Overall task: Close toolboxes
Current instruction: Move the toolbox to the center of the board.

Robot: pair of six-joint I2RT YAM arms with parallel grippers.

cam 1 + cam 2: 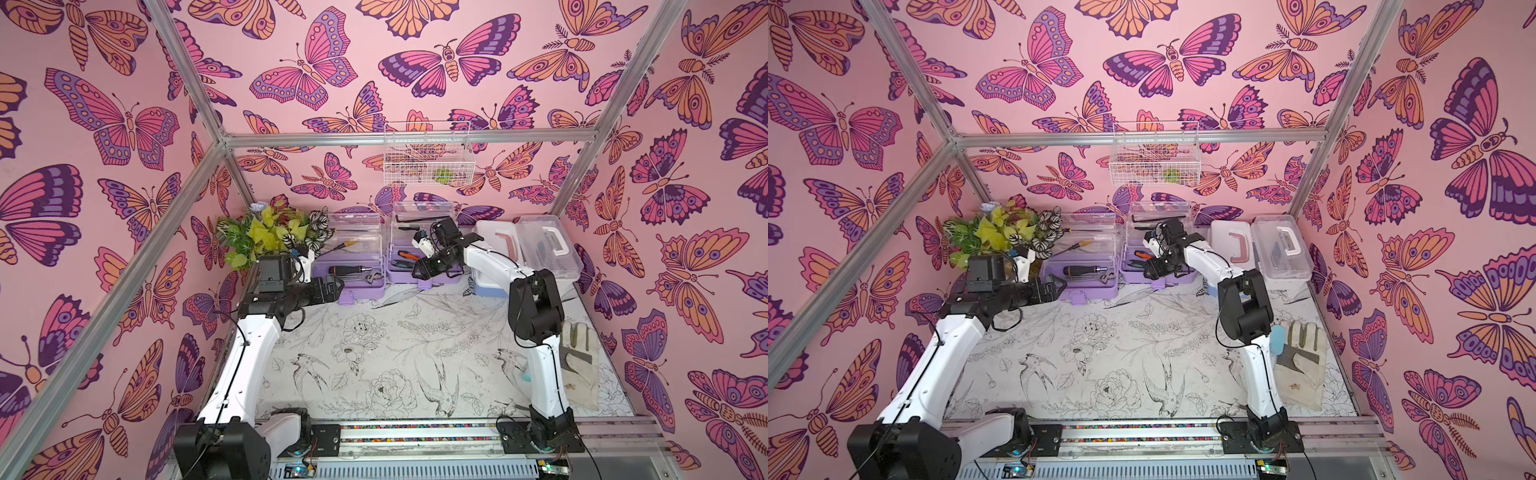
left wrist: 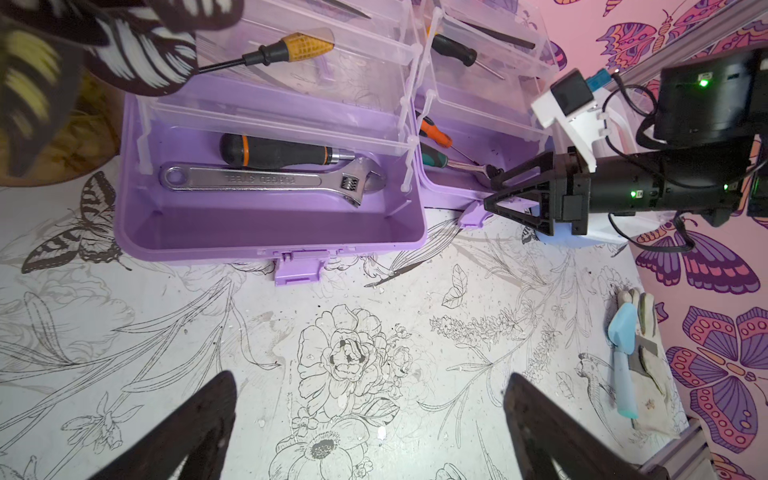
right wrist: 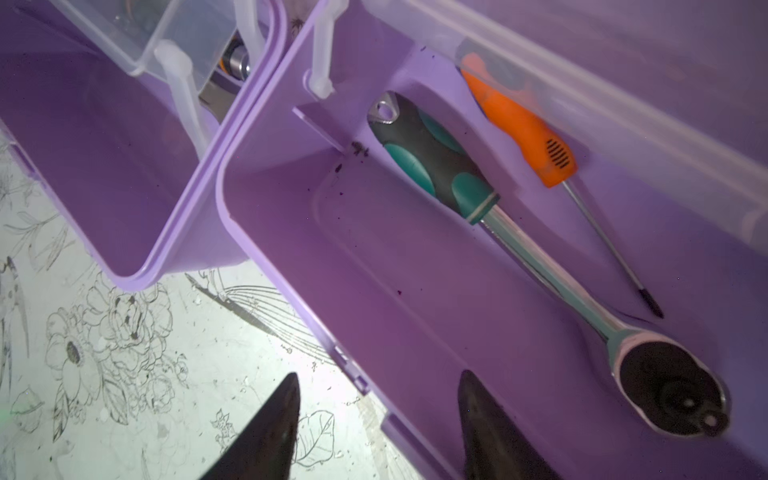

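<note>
Two lilac toolboxes stand open side by side at the back, clear lids and trays raised. The left toolbox (image 1: 361, 293) (image 2: 270, 232) holds a wrench (image 2: 270, 180). My left gripper (image 1: 336, 291) (image 2: 370, 376) hangs open just in front of its front latch (image 2: 297, 272), nothing between the fingers. The right toolbox (image 1: 395, 274) (image 3: 415, 270) holds a ratchet (image 3: 540, 266). My right gripper (image 1: 417, 270) (image 3: 380, 374) is open astride its front wall, one finger inside, one outside. Further right sit the light-blue toolbox (image 1: 492, 286) and the white toolbox (image 1: 548, 245), lids down.
An artificial plant (image 1: 270, 232) stands in the back left corner, beside my left wrist. A white wire basket (image 1: 428, 153) hangs on the back wall above the boxes. A work glove (image 1: 1304, 365) and a blue tool (image 1: 1277, 338) lie at the right edge.
</note>
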